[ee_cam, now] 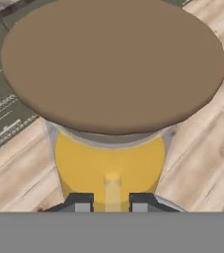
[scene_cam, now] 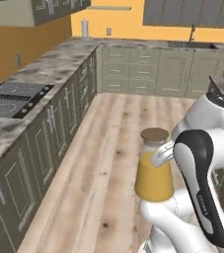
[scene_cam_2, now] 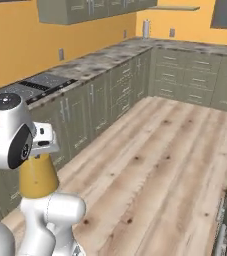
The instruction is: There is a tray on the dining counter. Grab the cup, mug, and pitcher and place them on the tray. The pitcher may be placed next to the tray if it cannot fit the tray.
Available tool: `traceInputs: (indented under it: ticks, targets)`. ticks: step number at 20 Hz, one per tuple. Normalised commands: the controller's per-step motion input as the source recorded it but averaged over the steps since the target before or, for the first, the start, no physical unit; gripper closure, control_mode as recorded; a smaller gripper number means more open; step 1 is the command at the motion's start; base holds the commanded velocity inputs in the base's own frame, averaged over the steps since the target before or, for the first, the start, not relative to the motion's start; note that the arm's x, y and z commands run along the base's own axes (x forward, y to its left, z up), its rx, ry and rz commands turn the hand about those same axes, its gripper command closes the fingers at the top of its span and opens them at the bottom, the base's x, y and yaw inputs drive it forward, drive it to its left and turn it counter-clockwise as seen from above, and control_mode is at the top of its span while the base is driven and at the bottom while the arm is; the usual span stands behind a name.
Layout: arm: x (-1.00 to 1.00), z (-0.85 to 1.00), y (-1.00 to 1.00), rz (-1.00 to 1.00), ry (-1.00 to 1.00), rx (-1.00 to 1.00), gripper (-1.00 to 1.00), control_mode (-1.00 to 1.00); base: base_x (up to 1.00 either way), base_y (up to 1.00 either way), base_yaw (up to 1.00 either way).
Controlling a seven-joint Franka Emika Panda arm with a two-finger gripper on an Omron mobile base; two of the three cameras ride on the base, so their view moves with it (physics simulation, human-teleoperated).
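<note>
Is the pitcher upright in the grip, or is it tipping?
Upright. The pitcher hangs above the floor with its brown lid level on top and the orange liquid sitting evenly in the wide bottom; the gripper is shut on its handle.

Pitcher (scene_cam: 154,174): its upper right is sitting behind the white gripper in the left base view, its neck and lid are hiding behind the white wrist in the right base view (scene_cam_2: 37,176), and its base is lying under the gripper (ee_cam: 111,202) fingertips in the hand view. Gripper: the fingers are sitting closed on the pitcher's handle in the hand view. Stovetop (scene_cam: 11,98): its left side is running off the picture's edge.
</note>
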Motion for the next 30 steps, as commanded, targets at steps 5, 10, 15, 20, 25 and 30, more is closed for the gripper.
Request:
traceInputs:
  ticks: [5, 10, 15, 20, 25, 30]
  targets:
    - [0.0, 0.0, 0.0, 0.0, 0.0, 0.0, 1.0, 1.0, -0.62, 0.0, -1.0]
    - [0.0, 0.0, 0.0, 0.0, 0.0, 0.0, 1.0, 1.0, -0.64, 0.01, -1.0]
    - [0.0, 0.0, 0.0, 0.0, 0.0, 0.0, 1.0, 1.0, -0.49, -0.29, -0.9]
    - [0.0, 0.0, 0.0, 0.0, 0.0, 0.0, 1.0, 1.0, 0.32, -1.0, -0.1]
    - [0.0, 0.0, 0.0, 0.0, 0.0, 0.0, 1.0, 1.0, 0.93, -1.0, 0.0]
    - [0.0, 0.0, 0.0, 0.0, 0.0, 0.0, 1.0, 1.0, 1.0, -1.0, 0.0]
